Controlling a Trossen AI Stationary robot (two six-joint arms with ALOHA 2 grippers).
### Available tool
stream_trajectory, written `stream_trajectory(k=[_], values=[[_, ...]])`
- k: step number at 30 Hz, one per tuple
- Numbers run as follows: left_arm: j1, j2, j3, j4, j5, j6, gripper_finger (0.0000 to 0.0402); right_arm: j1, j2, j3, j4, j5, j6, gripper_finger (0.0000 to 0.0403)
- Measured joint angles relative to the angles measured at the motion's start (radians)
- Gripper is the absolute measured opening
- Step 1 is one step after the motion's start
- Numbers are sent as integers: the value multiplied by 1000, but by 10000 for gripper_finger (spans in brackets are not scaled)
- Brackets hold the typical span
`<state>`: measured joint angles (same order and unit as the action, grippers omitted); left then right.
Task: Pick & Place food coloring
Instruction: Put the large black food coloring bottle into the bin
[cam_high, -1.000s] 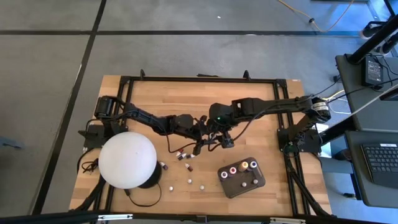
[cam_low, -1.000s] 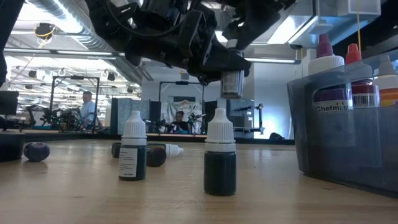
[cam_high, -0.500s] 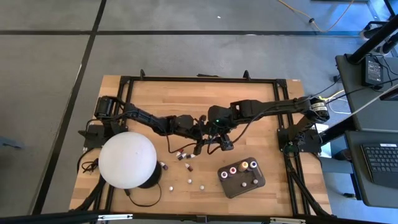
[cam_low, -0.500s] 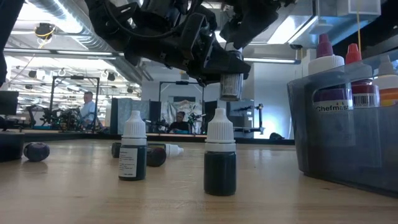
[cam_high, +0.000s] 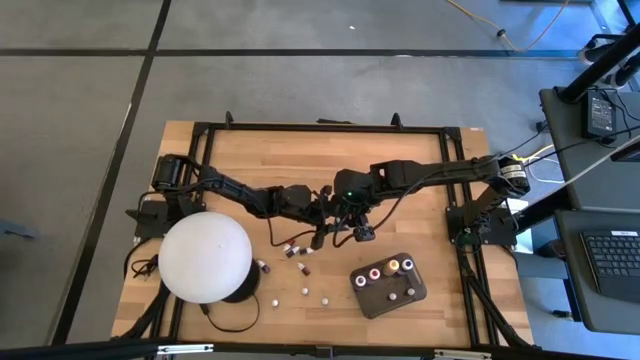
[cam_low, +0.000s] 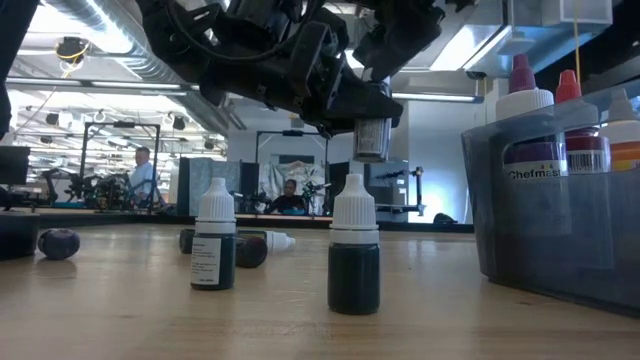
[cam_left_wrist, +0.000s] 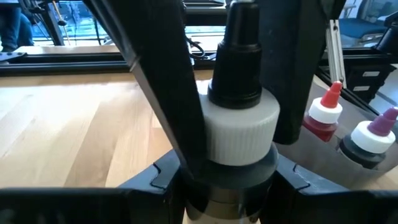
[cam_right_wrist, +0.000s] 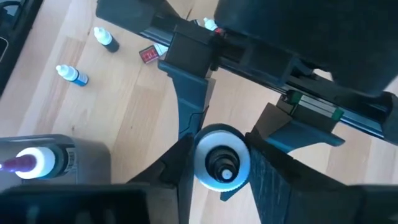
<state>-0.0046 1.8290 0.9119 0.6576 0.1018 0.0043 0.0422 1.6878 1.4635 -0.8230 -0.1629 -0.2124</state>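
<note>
White plastic sits at the middle of your work: a white-capped bottle (cam_left_wrist: 239, 127) of food coloring with a dark nozzle, held in the air over the middle of the wooden table (cam_high: 400, 165). Your left gripper (cam_high: 320, 228) is clamped on its lower body, and the left wrist view shows the cap rising above that grip. Your right gripper (cam_right_wrist: 222, 165) has its fingers drawn in against both sides of the same cap, which both wrist views show, the right one looking straight down on the nozzle. From above you cannot see this bottle at all, because the two grippers meet over it. The low view shows its lower end hanging beneath them, clear of the table. In front of it there, two dark upright bottles (cam_low: 354, 258) with white caps stand apart. From above, more loose bottles (cam_high: 296, 250) lie scattered just below the grippers. Beyond those, the dark grey tray (cam_high: 385, 297) holds several bottles, among them a red-tipped bottle (cam_left_wrist: 323, 112) and a purple-tipped bottle (cam_left_wrist: 373, 134). A big white dome (cam_high: 205, 258) sits near the left arm's base.
</note>
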Motion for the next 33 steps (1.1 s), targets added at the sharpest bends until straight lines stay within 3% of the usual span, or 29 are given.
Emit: stream_trajectory(k=[10, 16, 20, 27, 33], values=[[0, 0, 0, 2, -26, 3, 144, 1, -8, 0, -14, 35, -3, 122], [-8, -1, 2, -10, -40, 65, 191, 1, -55, -3, -55, 42, 11, 122], [-13, -9, 2, -6, -43, 97, 225, 3, -105, -3, -108, 105, 52, 122], [8, -64, -45, -90, -24, 61, 238, 36, -214, -2, -261, 171, 232, 122], [37, -85, -88, -80, -28, 32, 234, 162, -265, -2, -355, 211, 446, 122]])
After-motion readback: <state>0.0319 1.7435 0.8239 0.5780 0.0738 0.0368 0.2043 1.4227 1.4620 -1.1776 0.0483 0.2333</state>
